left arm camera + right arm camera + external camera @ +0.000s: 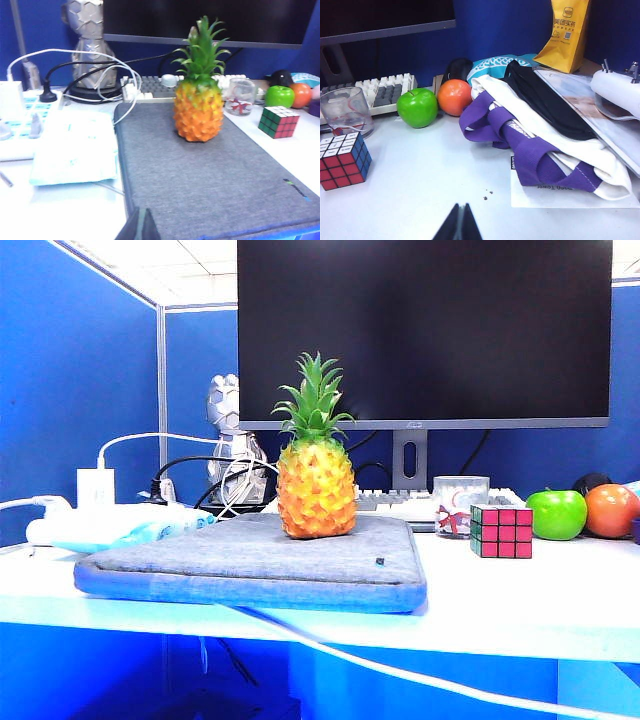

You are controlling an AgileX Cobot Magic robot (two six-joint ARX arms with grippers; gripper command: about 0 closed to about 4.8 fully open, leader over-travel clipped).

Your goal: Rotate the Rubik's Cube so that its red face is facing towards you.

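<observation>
A: Where's the Rubik's Cube (502, 531)?

B: On the white bench (560, 590), just beside the clear glass (459, 504) and near the green apple (557, 513) and the orange fruit (611, 510). In the exterior view its red face (514, 533) looks toward the camera, with a green side to its left.

A: And the end effectors?

B: The left end effector (139, 225) shows only as dark fingertips pressed together over the near edge of the grey padded mat (210, 170). The pineapple (199, 102) stands on that mat ahead of it, and the cube lies well apart from it, ahead and off to its right.

A: The right one?

B: The right end effector (459, 224) is also closed, tips meeting above bare bench. The cube is ahead and to its left, untouched; a pile of purple, white and black cloth (540, 135) lies ahead to its right.
</observation>
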